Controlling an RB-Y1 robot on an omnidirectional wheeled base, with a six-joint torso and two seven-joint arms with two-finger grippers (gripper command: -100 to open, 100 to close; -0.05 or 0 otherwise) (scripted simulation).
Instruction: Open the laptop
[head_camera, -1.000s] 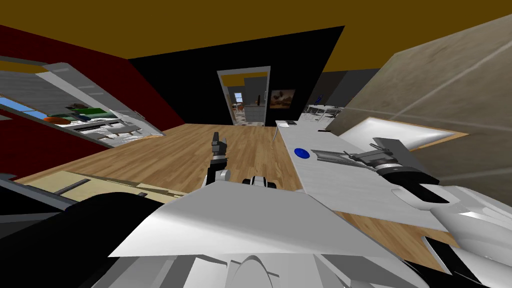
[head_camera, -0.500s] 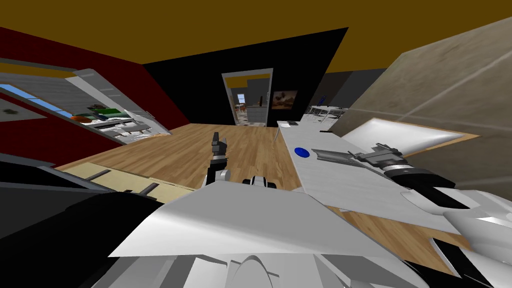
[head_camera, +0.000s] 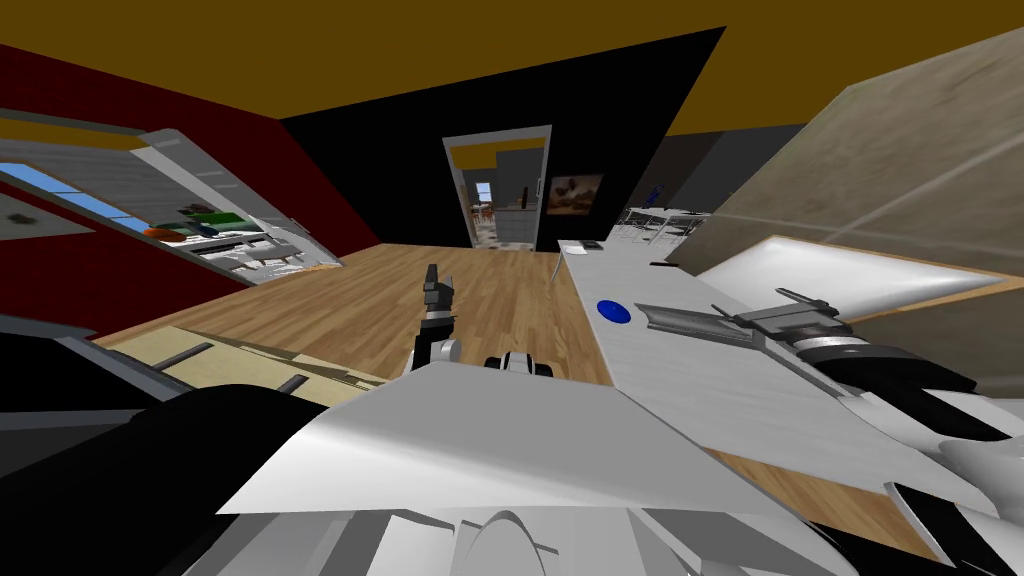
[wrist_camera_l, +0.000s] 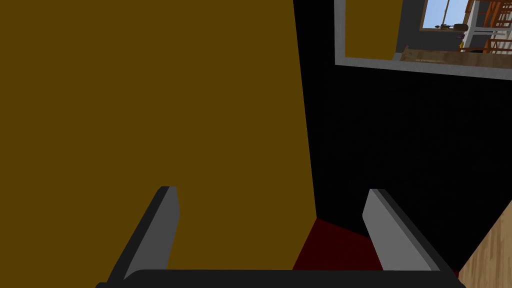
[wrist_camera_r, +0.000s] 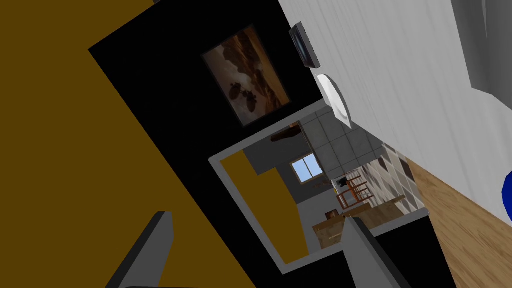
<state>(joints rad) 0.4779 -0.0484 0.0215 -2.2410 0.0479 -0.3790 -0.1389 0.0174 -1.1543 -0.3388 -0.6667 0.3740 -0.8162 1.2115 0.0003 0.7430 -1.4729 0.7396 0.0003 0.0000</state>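
**Laptop**: grey, lying low on the counter, about midway along it and nearer the wall-side edge. The lid looks down, though a slight lift cannot be ruled out. A blue disc lies just beside it, toward the floor-side edge.

**Right gripper**: 2 fingers spread wide, holding nothing. In the head view it hangs over the counter at the laptop's near end; contact cannot be confirmed. Its wrist view looks along the counter to the far end, where a white plate and a small dark item sit.

**Left gripper**: fingers wide apart and empty. It is raised over the wood floor, well clear of the counter's floor-side edge.
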